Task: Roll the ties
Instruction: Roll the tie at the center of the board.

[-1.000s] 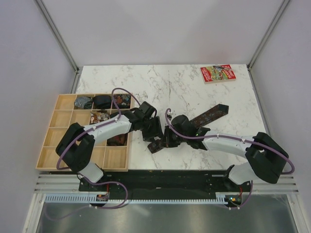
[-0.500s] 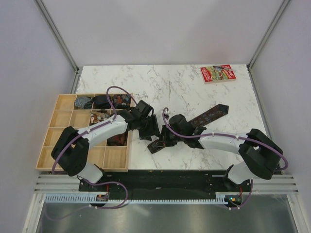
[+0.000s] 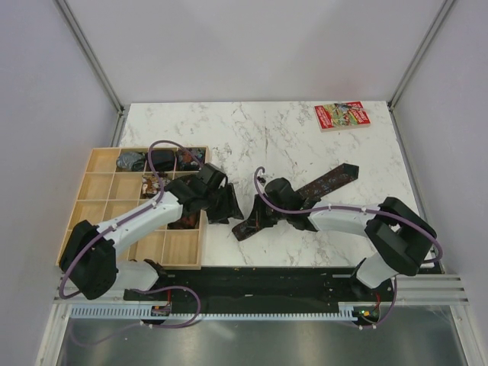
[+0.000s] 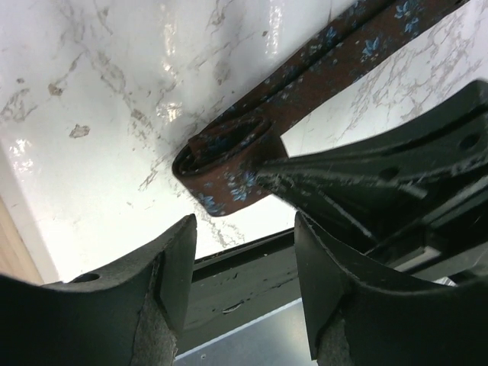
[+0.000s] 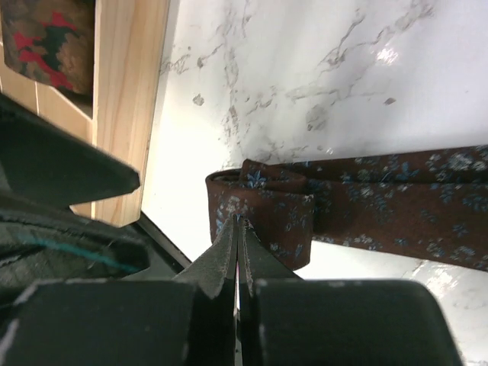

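One dark brown tie (image 3: 332, 181) with small pale flowers lies slanted on the marble table. Its lower left end is rolled into a small loop (image 3: 245, 227), which also shows in the left wrist view (image 4: 229, 164) and the right wrist view (image 5: 263, 202). My right gripper (image 3: 259, 221) is shut, with its tips (image 5: 239, 225) pinched on the side of that rolled end. My left gripper (image 3: 225, 207) is open and empty (image 4: 244, 259), just left of the roll and apart from it, near the table's front edge.
A wooden compartment tray (image 3: 91, 206) stands at the left, its right edge (image 5: 126, 114) close to the roll. Several rolled ties sit in its back and middle cells (image 3: 160, 159). A red printed booklet (image 3: 341, 116) lies at the back right.
My left gripper has drawn back to the left, away from the rolled end, and its arm has swung toward the tray. My right gripper stays on the roll, barely moved.
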You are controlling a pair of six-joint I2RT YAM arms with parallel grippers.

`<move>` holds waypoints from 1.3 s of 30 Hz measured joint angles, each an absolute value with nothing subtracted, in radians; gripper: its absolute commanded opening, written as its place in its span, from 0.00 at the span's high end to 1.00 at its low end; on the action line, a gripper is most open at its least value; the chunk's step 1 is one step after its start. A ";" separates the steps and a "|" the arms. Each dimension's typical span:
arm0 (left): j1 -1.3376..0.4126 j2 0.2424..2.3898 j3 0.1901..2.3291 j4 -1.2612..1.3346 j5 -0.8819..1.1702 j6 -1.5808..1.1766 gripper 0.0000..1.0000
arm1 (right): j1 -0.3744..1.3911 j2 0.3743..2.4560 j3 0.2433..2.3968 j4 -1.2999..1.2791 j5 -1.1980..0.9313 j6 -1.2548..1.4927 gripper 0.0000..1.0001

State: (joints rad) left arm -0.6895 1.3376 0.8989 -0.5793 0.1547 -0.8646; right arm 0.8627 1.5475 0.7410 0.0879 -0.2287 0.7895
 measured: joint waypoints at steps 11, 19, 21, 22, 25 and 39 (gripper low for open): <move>-0.690 1.216 0.727 -0.561 0.160 -0.883 0.42 | 0.832 1.612 0.706 0.158 -0.238 0.789 1.00; -0.694 1.213 0.652 -0.471 0.187 -0.902 0.41 | 0.820 1.630 0.686 0.220 -0.258 0.789 1.00; -0.698 1.213 0.637 -0.442 0.194 -0.906 0.41 | 0.815 1.632 0.677 0.235 -0.266 0.790 1.00; -0.698 1.213 0.628 -0.424 0.196 -0.909 0.41 | 0.813 1.632 0.674 0.240 -0.268 0.790 1.00; -0.699 1.225 0.610 -0.376 0.208 -0.919 0.41 | 0.807 1.632 0.660 0.263 -0.278 0.790 1.00; -0.727 1.422 0.608 -0.197 0.220 -0.986 0.48 | 0.793 1.632 0.607 0.352 -0.303 0.797 1.00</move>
State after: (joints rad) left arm -0.7265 1.4220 0.6083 -0.1974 0.2195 -0.9859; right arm 0.7929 1.6318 0.6067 0.3523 -0.3031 0.7971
